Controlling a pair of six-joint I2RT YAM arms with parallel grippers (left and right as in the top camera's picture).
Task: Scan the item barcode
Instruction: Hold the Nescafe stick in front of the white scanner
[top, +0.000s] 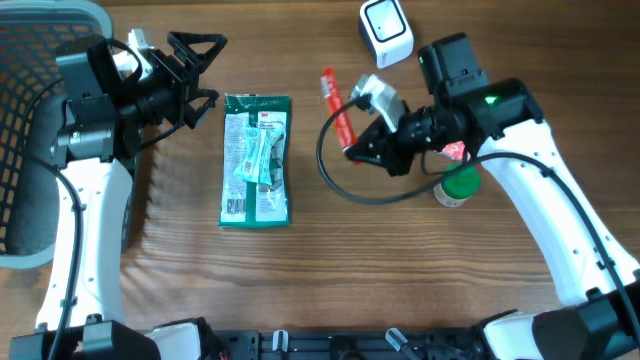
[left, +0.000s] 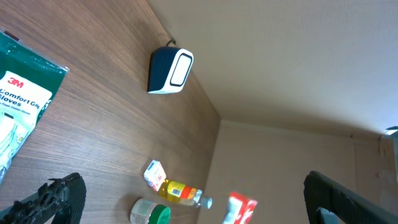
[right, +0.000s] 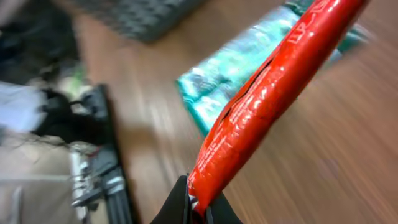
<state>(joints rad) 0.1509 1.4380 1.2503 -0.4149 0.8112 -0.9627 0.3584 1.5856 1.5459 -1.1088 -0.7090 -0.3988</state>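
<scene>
Packet (top: 337, 105), red and long, pinched at its near end by right fingers (top: 360, 148), pressed together on it. Far end toward back of tabletop (top: 320, 260), near white scanner (top: 385, 32) but apart from it. Height over tabletop hard to judge from above. Print on packet blurred in right wrist view — no barcode legible.

Left fingers (top: 198, 46) spread wide, holding nothing, high above tabletop, well clear of green glove pack (top: 256, 160) lying flat. Green-capped bottle (top: 458, 186) partly hidden under right arm. Basket (top: 30, 120) cut off at left edge. Scanner face indistinct from above — clearer in left wrist view.
</scene>
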